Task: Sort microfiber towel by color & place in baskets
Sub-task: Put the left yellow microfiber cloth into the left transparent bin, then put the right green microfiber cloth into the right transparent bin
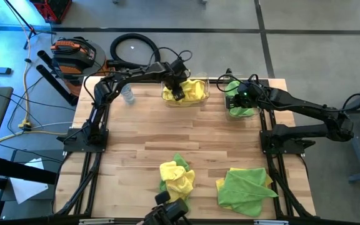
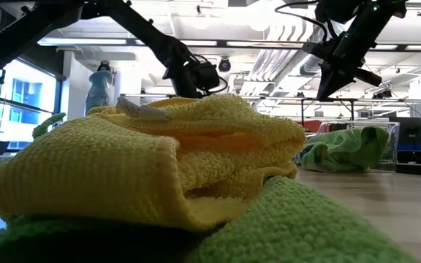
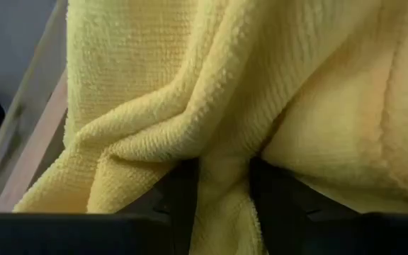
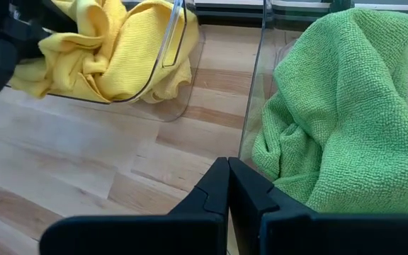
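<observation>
Both arms at the far-edge baskets, more towels waiting at the near edge.

My left gripper [image 1: 178,91] sits in the wider basket [image 1: 202,95], fingers [image 3: 275,195] pinched on a fold of the yellow towel [image 1: 194,89]. Right of it, the right gripper [image 4: 228,185] hangs at the narrower basket [image 4: 255,106] with its fingers pressed together, empty, beside the green towel [image 4: 338,106] inside. On the table [image 1: 136,137], near edge: a yellow-green pile [image 1: 177,176], then a green pile [image 1: 245,187].

Two baskets sit side by side at the bench's [image 1: 136,134] far edge, the wider basket [image 1: 185,92] left of the narrower basket [image 1: 241,103], each holding towels. Two towel heaps [image 1: 177,178] [image 1: 245,189] lie near the front edge.
</observation>
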`<state>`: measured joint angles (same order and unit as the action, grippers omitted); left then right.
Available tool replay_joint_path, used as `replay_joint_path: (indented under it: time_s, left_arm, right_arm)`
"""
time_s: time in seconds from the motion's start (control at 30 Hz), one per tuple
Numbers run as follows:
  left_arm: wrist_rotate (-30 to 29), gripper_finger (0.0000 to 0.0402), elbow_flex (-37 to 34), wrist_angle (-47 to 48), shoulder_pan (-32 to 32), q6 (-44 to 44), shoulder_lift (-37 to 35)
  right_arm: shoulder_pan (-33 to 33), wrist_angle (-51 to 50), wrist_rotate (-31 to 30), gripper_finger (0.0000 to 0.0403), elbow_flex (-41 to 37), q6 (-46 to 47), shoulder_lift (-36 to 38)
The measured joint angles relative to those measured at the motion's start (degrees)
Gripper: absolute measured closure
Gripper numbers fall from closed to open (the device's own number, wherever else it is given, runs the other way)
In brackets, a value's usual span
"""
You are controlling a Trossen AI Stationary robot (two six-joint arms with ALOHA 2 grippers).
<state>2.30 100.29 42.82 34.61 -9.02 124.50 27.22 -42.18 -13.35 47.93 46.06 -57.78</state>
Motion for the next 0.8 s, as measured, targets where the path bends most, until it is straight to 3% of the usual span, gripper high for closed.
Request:
replay_joint_path:
  time_s: [0.37,0.8]
  left_arm:
    - [-1.5,0.0283,2.0,1.1,-0.1,2.6,-1.8]
    - [-1.6,0.0283,2.2,8.6,-2.0,6.1,-16.3]
  right_arm:
    - [0.0,0.0,0.0,0.0402,0.0,-1.7,0.0]
    - [0.0,0.0,0.0,0.0402,0.0,-6.8,0.0]
